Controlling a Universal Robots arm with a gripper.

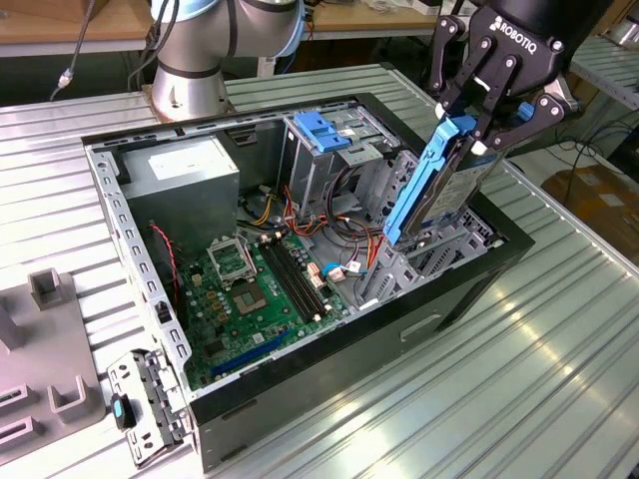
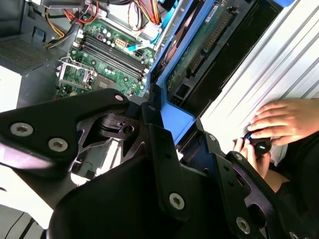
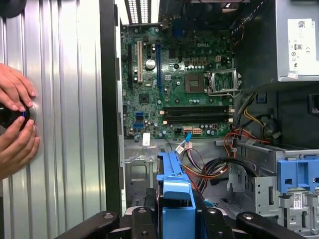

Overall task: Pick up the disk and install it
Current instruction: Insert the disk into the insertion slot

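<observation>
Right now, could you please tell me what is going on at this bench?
The arm's gripper has its jaws shut on the disk, held tilted with its lower end down in the open case, near its edge on the exterior view's right. It is not yet seated. Beside the case, a person's hands hold a small black object on the table.

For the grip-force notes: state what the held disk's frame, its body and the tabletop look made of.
The disk: blue frame looks plastic, matte, uniformly moulded colour; body looks bare silver metal, dull sheen. Tabletop: ribbed metal, likely aluminium, brushed and reflective.
</observation>
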